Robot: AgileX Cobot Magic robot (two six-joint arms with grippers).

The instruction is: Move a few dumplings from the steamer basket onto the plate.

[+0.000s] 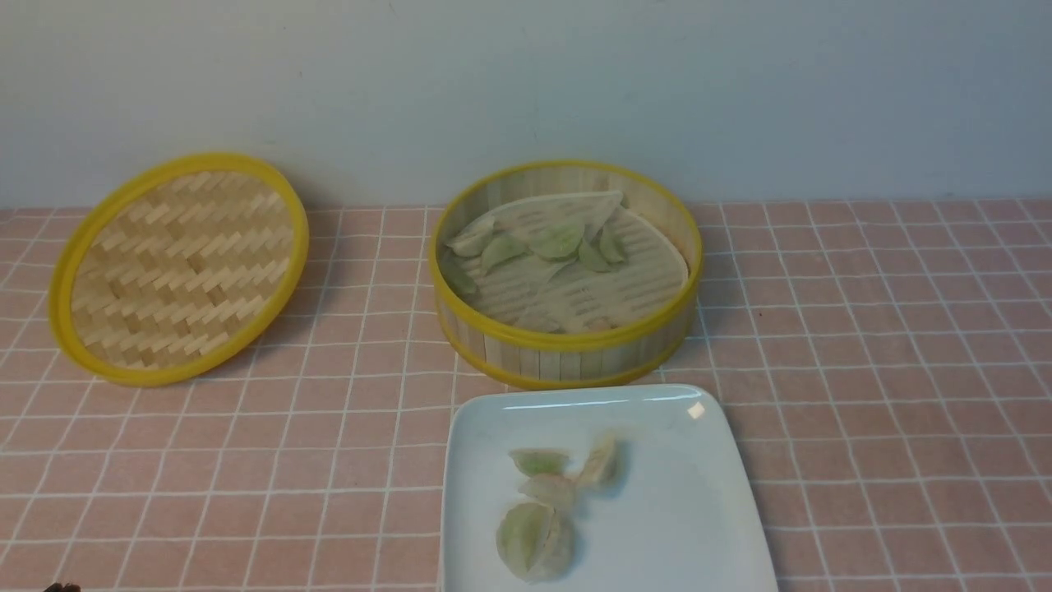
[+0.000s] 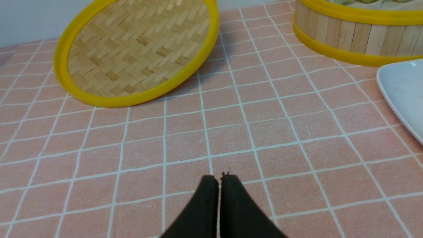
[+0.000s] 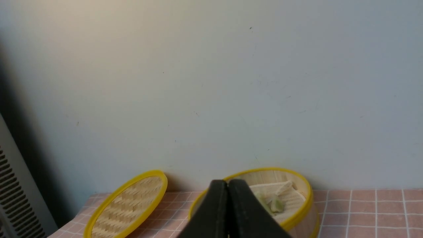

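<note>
While both sets of jaws, left (image 2: 219, 180) and right (image 3: 228, 185), sit closed with nothing held, the white plate (image 1: 657, 510) lies near, carrying three dumplings (image 1: 604, 460) and a larger round one (image 1: 534, 543). Just beyond stands the steamer basket (image 1: 575, 362), more dumplings (image 1: 559, 240) clustered at its far left. Far left, the woven lid (image 1: 181, 267) leans tilted. Risk, if transfer continues: the basket's high wall could catch descending jaws; overlapping, soft-looking pieces could drag neighbours or the loose liner (image 1: 649, 267).
</note>
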